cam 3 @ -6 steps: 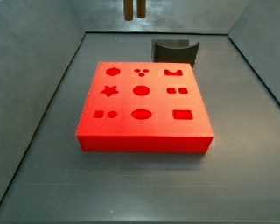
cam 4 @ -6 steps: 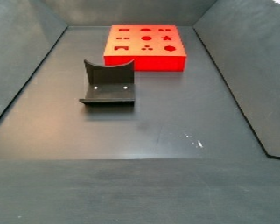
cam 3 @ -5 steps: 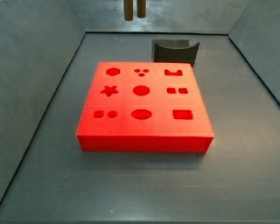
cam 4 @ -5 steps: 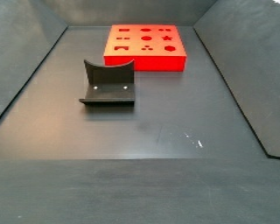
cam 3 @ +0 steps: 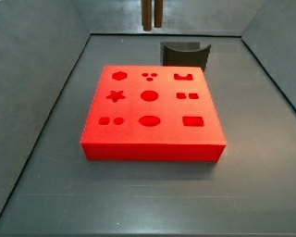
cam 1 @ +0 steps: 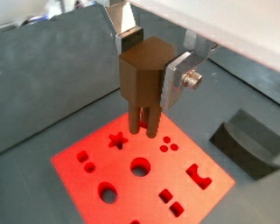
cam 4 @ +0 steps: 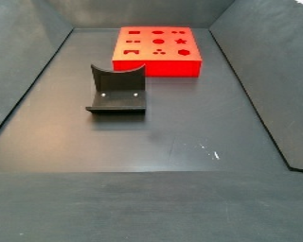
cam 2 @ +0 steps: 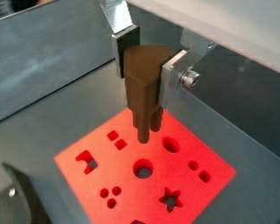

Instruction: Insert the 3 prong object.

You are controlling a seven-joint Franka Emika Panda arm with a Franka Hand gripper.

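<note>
Hanging clear above red block (cam 1: 143, 171): claw (cam 1: 147, 66) gripping 3 prong object (cam 1: 143, 87). Dark holder (cam 4: 117, 90) standing apart on open desk (cam 4: 180, 142).

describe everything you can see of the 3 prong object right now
The 3 prong object is a small brown-orange piece that looks like matte plastic: a blocky body with thin straight parallel prongs pointing down. It hangs upright, clamped between the silver finger plates of the gripper, which alone touch it. In both wrist views it is held in the air above the red block, prongs clear of the holes. In a side view only its prongs show.
</note>
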